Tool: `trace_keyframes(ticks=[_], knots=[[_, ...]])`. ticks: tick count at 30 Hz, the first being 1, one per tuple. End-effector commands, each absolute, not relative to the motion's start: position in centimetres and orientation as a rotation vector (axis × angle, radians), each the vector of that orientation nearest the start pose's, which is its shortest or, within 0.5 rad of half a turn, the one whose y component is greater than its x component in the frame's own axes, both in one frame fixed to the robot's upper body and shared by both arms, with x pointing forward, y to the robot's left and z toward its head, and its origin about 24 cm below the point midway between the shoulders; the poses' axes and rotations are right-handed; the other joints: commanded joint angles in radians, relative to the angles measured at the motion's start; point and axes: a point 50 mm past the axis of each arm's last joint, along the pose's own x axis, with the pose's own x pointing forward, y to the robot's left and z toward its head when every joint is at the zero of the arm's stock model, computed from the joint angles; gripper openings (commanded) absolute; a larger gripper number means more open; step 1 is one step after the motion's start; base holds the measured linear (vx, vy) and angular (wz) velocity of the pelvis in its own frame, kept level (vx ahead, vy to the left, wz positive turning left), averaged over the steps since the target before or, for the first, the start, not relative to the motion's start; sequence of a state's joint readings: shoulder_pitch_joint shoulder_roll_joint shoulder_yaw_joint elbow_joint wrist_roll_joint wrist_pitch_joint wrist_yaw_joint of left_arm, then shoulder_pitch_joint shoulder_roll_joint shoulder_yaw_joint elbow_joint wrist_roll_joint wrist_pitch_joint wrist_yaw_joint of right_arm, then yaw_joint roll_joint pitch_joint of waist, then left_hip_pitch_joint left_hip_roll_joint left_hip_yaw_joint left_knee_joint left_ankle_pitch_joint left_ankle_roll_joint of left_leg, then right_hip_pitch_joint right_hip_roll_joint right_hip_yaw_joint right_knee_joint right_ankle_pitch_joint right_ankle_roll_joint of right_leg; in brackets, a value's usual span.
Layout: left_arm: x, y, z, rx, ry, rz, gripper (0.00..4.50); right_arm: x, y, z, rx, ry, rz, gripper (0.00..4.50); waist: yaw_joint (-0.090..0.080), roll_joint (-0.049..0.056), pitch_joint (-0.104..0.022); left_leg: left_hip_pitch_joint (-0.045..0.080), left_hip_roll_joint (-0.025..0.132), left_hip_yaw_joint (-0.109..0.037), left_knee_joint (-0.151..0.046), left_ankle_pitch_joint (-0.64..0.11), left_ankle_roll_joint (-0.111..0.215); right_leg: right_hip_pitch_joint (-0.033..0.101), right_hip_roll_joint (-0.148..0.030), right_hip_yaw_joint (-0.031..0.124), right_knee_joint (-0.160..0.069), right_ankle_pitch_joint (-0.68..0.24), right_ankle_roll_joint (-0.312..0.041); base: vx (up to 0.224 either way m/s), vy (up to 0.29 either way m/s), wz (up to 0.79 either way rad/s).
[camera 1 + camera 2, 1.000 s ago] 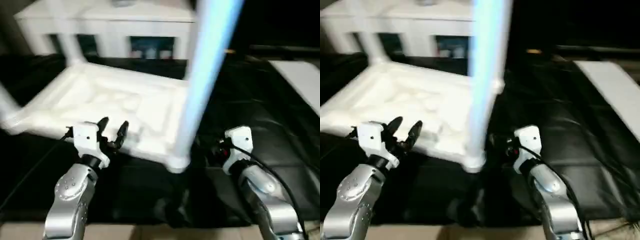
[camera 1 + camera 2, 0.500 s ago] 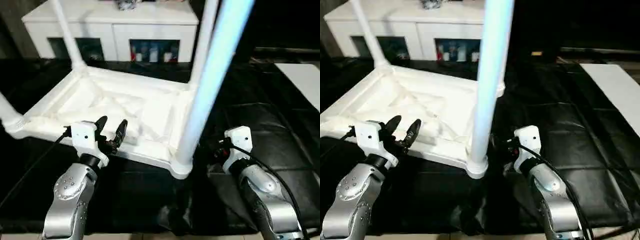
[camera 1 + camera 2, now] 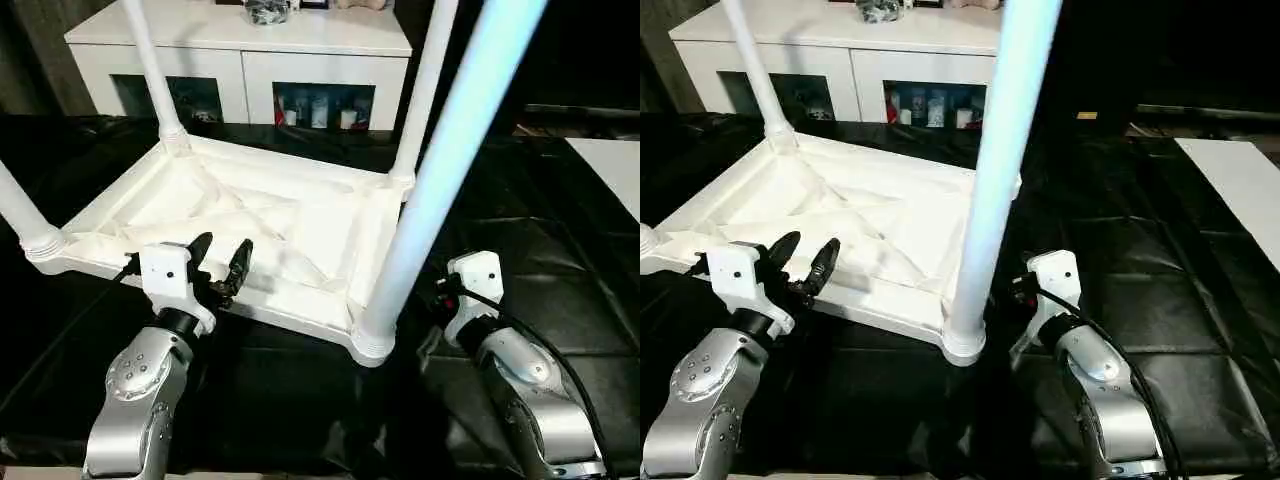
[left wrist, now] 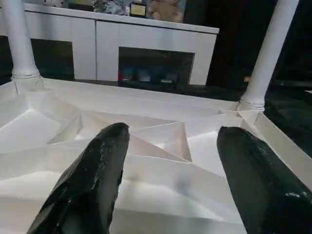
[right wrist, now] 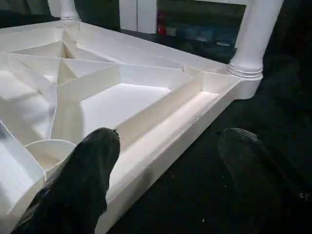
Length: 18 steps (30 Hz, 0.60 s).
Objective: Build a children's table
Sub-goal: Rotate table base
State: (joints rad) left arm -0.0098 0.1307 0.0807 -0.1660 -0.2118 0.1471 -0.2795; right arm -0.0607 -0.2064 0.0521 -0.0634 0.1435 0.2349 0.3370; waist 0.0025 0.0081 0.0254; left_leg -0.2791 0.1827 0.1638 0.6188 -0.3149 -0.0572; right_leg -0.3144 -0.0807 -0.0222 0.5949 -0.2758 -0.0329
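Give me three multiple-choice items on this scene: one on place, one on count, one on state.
1. Where is the cabinet?
A. beyond the tabletop
B. on the tabletop
C. beside the right arm

2. How many legs stand in the tabletop?
A. two
B. three
C. four

3. The left gripper is:
A. shut on a leg
B. open, empty
C. shut on the tabletop rim

Key:
1 A, the cabinet stands behind the upturned tabletop.
2 C, a leg rises from each of the four corners.
3 B, the left gripper has its fingers spread with nothing between them.
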Motion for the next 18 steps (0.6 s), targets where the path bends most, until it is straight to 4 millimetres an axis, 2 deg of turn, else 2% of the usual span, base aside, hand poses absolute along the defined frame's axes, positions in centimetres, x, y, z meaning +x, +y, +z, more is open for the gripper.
trace_keyframes(ticks=[1, 6, 7, 8, 9, 10, 11, 12, 13, 14, 15, 16, 17, 18], knots=[[25.43, 17.22, 7.70, -0.067, -0.057, -0.245, 3.31, 26.32, -15.20, 5.03, -0.061, 0.134, 0.409, 3.71, -0.003, 0.006, -0.053, -0.003, -0.009, -0.003, -0.073, 0.086, 0.270, 0.059, 0.000, 0.001, -0.034, 0.044, -0.255, 0.000, 0.000, 0.00], [25.43, 17.17, 7.68, -0.070, -0.056, -0.249, 3.31, 26.36, -15.22, 5.08, -0.055, 0.130, 0.402, 3.71, -0.001, 0.006, -0.054, 0.003, -0.014, -0.008, -0.068, 0.131, 0.310, 0.057, -0.001, -0.007, -0.031, 0.046, -0.254, 0.000, 0.000, 0.00], [25.42, 17.12, 7.67, -0.071, -0.055, -0.252, 3.31, 26.33, -15.19, 5.08, -0.050, 0.131, 0.405, 3.71, -0.001, 0.009, -0.055, 0.006, -0.014, -0.012, -0.067, 0.147, 0.325, 0.056, -0.002, -0.012, -0.029, 0.045, -0.252, 0.000, 0.000, 0.00], [25.39, 17.05, 7.66, -0.076, -0.055, -0.258, 3.31, 26.25, -15.15, 5.05, -0.051, 0.135, 0.412, 3.71, -0.002, 0.008, -0.057, 0.007, -0.017, -0.016, -0.064, 0.172, 0.342, 0.058, 0.000, -0.014, -0.027, 0.050, -0.245, 0.062, -0.007, 0.06], [25.38, 17.00, 7.65, -0.078, -0.055, -0.260, 3.31, 26.18, -15.12, 5.02, -0.048, 0.136, 0.417, 3.71, -0.012, 0.031, -0.065, 0.101, 0.019, 0.005, -0.073, 0.140, 0.254, 0.001, 0.016, 0.001, -0.009, 0.001, -0.247, 0.062, -0.007, 0.06], [25.36, 16.96, 7.65, -0.079, -0.056, -0.262, 3.31, 26.15, -15.12, 5.01, -0.047, 0.137, 0.418, 3.71, -0.019, 0.016, -0.046, 0.130, 0.054, -0.007, -0.093, 0.092, 0.186, -0.042, 0.024, -0.013, 0.008, -0.025, -0.246, 0.080, -0.045, -0.24], [25.39, 16.96, 7.68, -0.080, -0.057, -0.260, 3.31, 26.17, -15.15, 5.02, -0.047, 0.137, 0.414, 3.71, -0.020, -0.003, -0.012, 0.149, 0.078, 0.025, -0.127, -0.170, 0.052, -0.068, 0.000, -0.019, 0.020, -0.052, -0.224, 0.066, -0.052, -0.56], [25.39, 16.95, 7.68, -0.080, -0.057, -0.260, 3.31, 26.18, -15.16, 5.02, -0.048, 0.136, 0.413, 3.71, -0.020, -0.003, -0.012, 0.149, 0.078, 0.025, -0.127, -0.170, 0.052, -0.068, 0.000, -0.019, 0.020, -0.052, -0.224, 0.066, -0.052, -0.56], [25.40, 16.95, 7.68, -0.082, -0.058, -0.259, 3.31, 26.22, -15.22, 5.05, -0.053, 0.135, 0.410, 3.71, 0.003, -0.030, -0.019, 0.057, -0.035, 0.073, -0.074, -0.210, 0.030, 0.050, 0.010, 0.064, -0.025, -0.046, -0.236, 0.074, 0.034, -0.49], [25.44, 16.93, 7.69, -0.081, -0.058, -0.259, 3.31, 26.30, -15.26, 5.12, -0.057, 0.130, 0.409, 3.71, 0.061, -0.055, -0.033, -0.061, -0.072, 0.026, 0.029, -0.138, 0.085, 0.177, -0.067, 0.161, -0.073, -0.056, -0.282, 0.095, 0.094, -0.19], [25.44, 16.94, 7.69, -0.082, -0.058, -0.258, 3.31, 26.32, -15.26, 5.12, -0.057, 0.131, 0.409, 3.71, 0.080, -0.020, -0.043, -0.122, -0.022, -0.038, 0.111, -0.038, 0.101, 0.209, -0.166, 0.213, -0.101, 0.035, -0.394, 0.095, 0.094, -0.19], [25.44, 16.95, 7.70, -0.082, -0.058, -0.257, 3.31, 26.34, -15.25, 5.09, -0.058, 0.134, 0.410, 3.71, 0.073, 0.002, -0.037, -0.159, 0.022, -0.077, 0.090, 0.046, 0.062, 0.183, -0.133, 0.169, -0.081, 0.174, -0.423, 0.078, 0.086, 0.01], [25.42, 16.95, 7.71, -0.082, -0.059, -0.257, 3.31, 26.33, -15.24, 5.07, -0.059, 0.135, 0.411, 3.71, 0.036, 0.049, -0.044, -0.075, 0.011, -0.062, -0.055, 0.152, 0.056, 0.102, 0.026, 0.014, -0.021, 0.143, -0.279, 0.031, 0.057, -0.07], [25.42, 16.95, 7.71, -0.082, -0.059, -0.257, 3.31, 26.33, -15.24, 5.07, -0.059, 0.135, 0.411, 3.71, 0.036, 0.049, -0.044, -0.075, 0.011, -0.062, -0.055, 0.152, 0.056, 0.102, 0.026, 0.014, -0.021, 0.143, -0.279, 0.031, 0.057, -0.07]])
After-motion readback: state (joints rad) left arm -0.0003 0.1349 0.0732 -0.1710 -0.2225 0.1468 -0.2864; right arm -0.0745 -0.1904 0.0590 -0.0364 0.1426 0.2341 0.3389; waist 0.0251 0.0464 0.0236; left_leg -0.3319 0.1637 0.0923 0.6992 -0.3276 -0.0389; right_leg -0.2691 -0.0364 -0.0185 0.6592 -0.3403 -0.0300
